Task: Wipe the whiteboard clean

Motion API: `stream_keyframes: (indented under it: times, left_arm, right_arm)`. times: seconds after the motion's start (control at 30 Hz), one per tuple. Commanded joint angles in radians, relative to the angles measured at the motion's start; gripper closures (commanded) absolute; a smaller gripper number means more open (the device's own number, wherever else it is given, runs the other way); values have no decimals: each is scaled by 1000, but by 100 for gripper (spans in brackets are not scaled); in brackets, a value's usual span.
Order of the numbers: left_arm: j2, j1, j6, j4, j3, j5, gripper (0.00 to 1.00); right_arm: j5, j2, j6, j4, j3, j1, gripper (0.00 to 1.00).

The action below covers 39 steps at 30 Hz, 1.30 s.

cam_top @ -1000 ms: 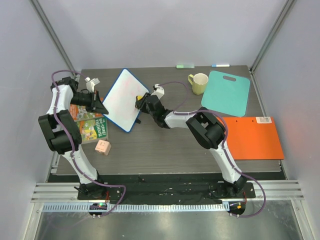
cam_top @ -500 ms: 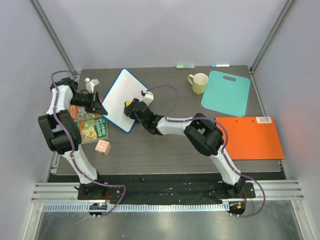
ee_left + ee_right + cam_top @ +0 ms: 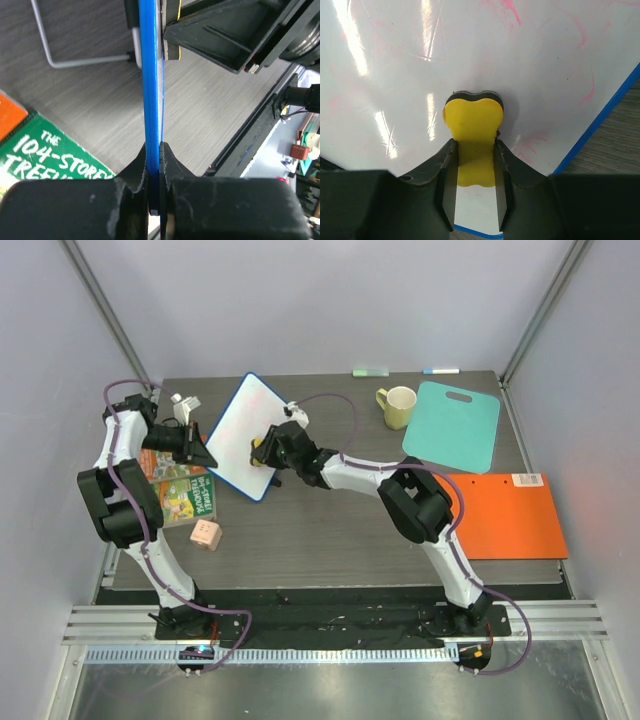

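The whiteboard (image 3: pixel 240 435), white with a blue rim, is tilted up on edge at the table's back left. My left gripper (image 3: pixel 203 455) is shut on its blue rim (image 3: pixel 148 90) at the left side. My right gripper (image 3: pixel 268 452) is shut on a yellow eraser (image 3: pixel 472 131) and presses it against the board's face (image 3: pixel 395 75). Faint pink marks (image 3: pixel 580 30) remain on the board around the eraser, mostly to its right. The eraser also shows as a yellow spot in the top view (image 3: pixel 259 447).
A green book (image 3: pixel 185 495) lies under the left arm, with a small pink block (image 3: pixel 206 533) in front of it. A yellow-green mug (image 3: pixel 397 406), a teal cutting board (image 3: pixel 455 426) and an orange folder (image 3: pixel 505 515) lie to the right.
My right gripper with the eraser swept across the board, down to its lower left and back up toward the middle. The left gripper kept hold of the rim.
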Motion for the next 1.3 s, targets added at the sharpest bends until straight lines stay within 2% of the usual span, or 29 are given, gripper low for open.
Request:
stream_keyframes:
  times: [0.0,0.13,0.4,0.53,0.7,0.87,1.07,1.2,1.27]
  left_arm:
    - [-11,-93,136,-47,-35,-9,100]
    - [-10,-91,145,-62,-26,-18,100]
    - [-11,-93,173,-97,-18,-23,100]
    - [-7,-93,202,-143,0,-25,100]
    - [3,-93,247,-208,37,-32,100]
    - [18,-93,276,-249,57,-32,100]
    - [20,-93,259,-236,54,-23,100]
    - [27,-93,244,-220,52,-17,100]
    - [30,-93,231,-213,58,-12,100]
  right_arm:
    - [5,103,-69,-142,112,-67,99]
    - [10,153,-77,-184,221,-100,99]
    - [14,196,-68,-192,287,-153,99]
    - [13,259,-54,-265,384,-192,99]
    - [19,314,-81,-317,506,-204,99]
    - [20,342,-106,-337,556,-210,99]
    - [-76,307,-109,-321,450,-198,99]
    - [-82,221,-115,-219,225,-129,99]
    - [-92,192,-106,-158,165,-106,99]
